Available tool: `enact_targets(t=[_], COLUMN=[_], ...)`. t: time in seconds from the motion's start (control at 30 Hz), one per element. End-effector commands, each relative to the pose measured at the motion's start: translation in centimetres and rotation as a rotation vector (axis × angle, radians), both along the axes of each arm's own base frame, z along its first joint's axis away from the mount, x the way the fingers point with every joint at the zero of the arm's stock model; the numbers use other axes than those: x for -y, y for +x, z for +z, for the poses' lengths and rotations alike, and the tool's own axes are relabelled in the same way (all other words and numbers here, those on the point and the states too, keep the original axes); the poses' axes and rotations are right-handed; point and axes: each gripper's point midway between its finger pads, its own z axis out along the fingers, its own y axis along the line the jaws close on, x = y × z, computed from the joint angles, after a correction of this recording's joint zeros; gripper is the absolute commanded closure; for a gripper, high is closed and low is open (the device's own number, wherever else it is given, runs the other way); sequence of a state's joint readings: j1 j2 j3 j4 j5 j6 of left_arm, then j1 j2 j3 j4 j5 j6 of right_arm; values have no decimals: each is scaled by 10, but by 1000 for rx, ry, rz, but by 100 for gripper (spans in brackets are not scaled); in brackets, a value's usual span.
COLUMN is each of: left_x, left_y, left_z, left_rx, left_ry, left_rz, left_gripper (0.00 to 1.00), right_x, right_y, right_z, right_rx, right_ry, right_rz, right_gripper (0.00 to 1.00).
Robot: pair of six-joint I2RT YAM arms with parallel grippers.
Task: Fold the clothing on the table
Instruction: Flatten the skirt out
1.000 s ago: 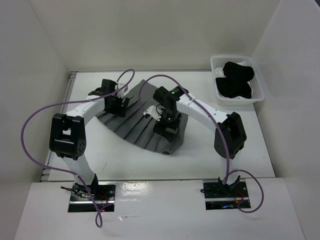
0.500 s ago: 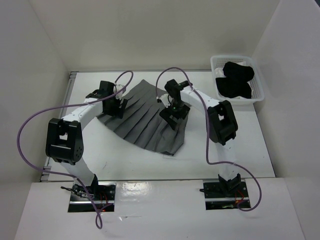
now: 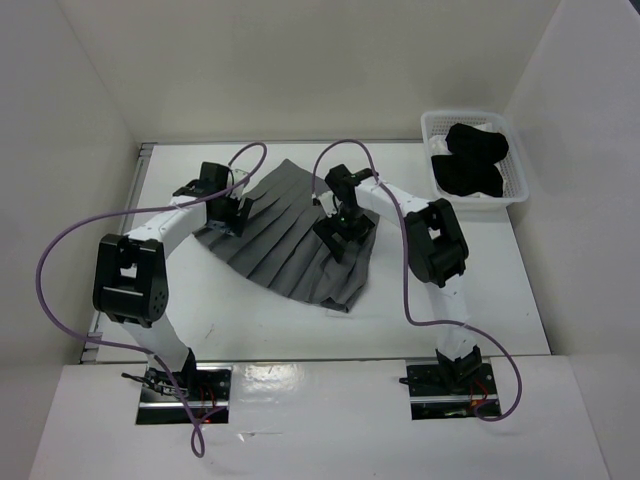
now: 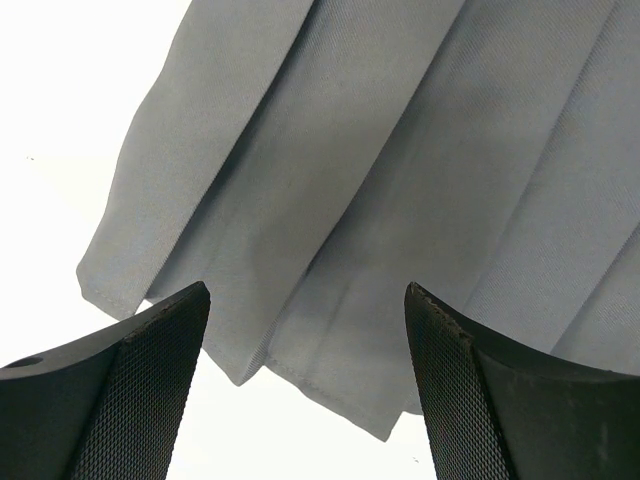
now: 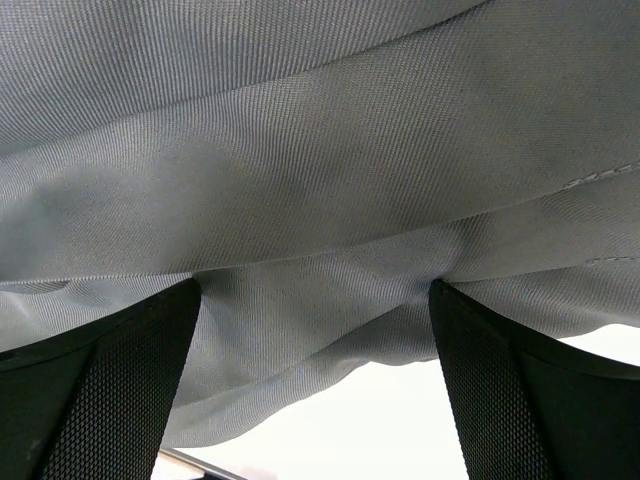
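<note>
White table (image 3: 250,320), far-right basket (image 3: 428,135) of black garments (image 3: 470,160) (grey skirt (image 3: 280,240) mid-table)

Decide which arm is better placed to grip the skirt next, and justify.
Probably right. The right gripper is open, its fingers straddling a bunched ridge of the skirt; the left gripper hangs open above the flat hem.

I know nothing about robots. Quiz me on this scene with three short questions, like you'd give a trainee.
1. True or false: the grey skirt is already folded into a small square on the table.
2. What lies in the white basket? A) a black garment B) a red towel C) nothing
3. Fill in: the left pincer and the right pincer both stand ____ over the skirt.
Key: 1 false; 2 A; 3 open.
</note>
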State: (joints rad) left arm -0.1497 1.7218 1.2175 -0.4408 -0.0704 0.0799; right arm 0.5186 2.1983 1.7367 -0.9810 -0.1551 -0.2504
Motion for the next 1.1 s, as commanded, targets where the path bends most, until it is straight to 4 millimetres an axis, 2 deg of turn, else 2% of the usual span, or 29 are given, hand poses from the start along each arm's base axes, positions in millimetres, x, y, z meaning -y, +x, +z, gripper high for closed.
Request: enact_targets(t=[0.0,0.27,0.47,0.5,0.53,0.63,0.83,0.9,0.97,1.07], left_x=[-1,-7,4,4,9,20,44,54,59,71], left_y=[5,3,-7,-9,-8,-19,-41,-55,-62,-71], left_z=[-1,-22,-42,-51,-49,-63,-70,-73,-74,-69], left_rx=[18,-33,-91,-116,-115,-178,-244,-282,-301,-316], left_ry=[27,84,100,104,105,115,103,107,103,73], left_rz=[-17,-12,-54,-55,-67,-113,-200,-238,-257,-286], left_gripper=[15,15,15,15,16,19,22,23,28,31], right_x=[0,7,12,17,18,31,67,80,86,88], right_y=[2,3,17,20,24,40,82,96,111,124], right_z=[-14,-21,-14,-14,-12,-10,0,5,11,13], right_rx=[2,9,43,47,61,87,168,197,240,266], right_ry=[-2,-19,-19,-27,-33,-47,-72,-83,-89,-89], right_rz=[-30,-63,-93,-106,-108,-158,-269,-303,-324,-338], right_gripper=[1,1,1,1,1,1,1,1,1,1])
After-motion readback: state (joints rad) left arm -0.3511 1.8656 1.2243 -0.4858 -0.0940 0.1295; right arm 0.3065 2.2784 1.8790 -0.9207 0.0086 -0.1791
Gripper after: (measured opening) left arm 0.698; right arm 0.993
